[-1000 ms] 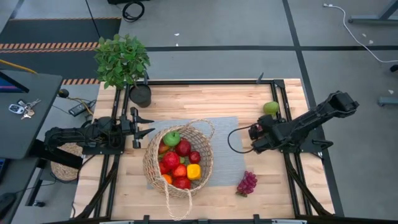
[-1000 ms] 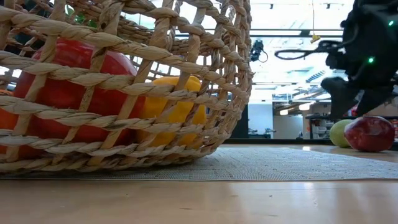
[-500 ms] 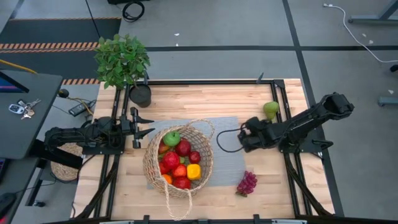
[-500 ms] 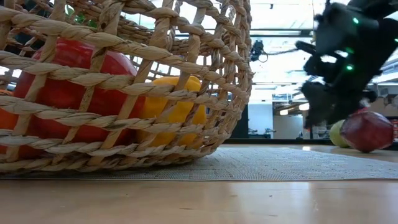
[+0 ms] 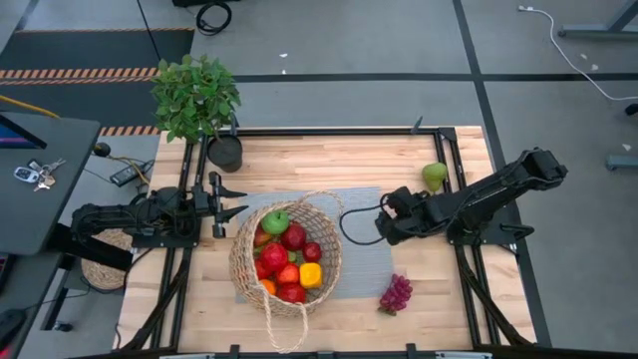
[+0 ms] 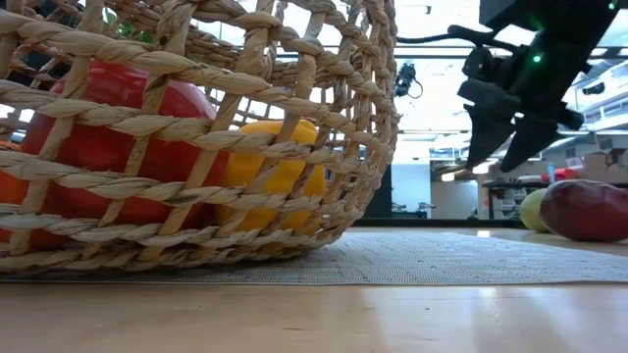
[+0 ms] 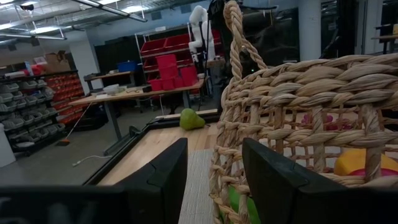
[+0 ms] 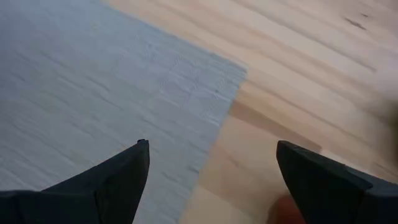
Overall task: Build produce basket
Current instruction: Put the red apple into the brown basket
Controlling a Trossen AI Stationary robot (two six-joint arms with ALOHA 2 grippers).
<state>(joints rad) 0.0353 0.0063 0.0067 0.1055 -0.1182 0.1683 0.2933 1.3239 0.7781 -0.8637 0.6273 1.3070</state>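
While my right end effector [image 5: 380, 226] hangs released, fingers spread, over the grey woven mat's [image 5: 364, 261] edge on the pale wooden bench [image 5: 329, 158], the large round tan wicker basket [image 5: 286, 255] sits mid-mat holding mixed produce [image 5: 287, 258]. Red storage bins [image 7: 166, 70] line the room behind.

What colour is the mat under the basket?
Light grey, finely woven; the mat under the basket shows best in the high view.

high view straight down; low view table-level, close in front of basket [image 6: 196, 137]; both share it.
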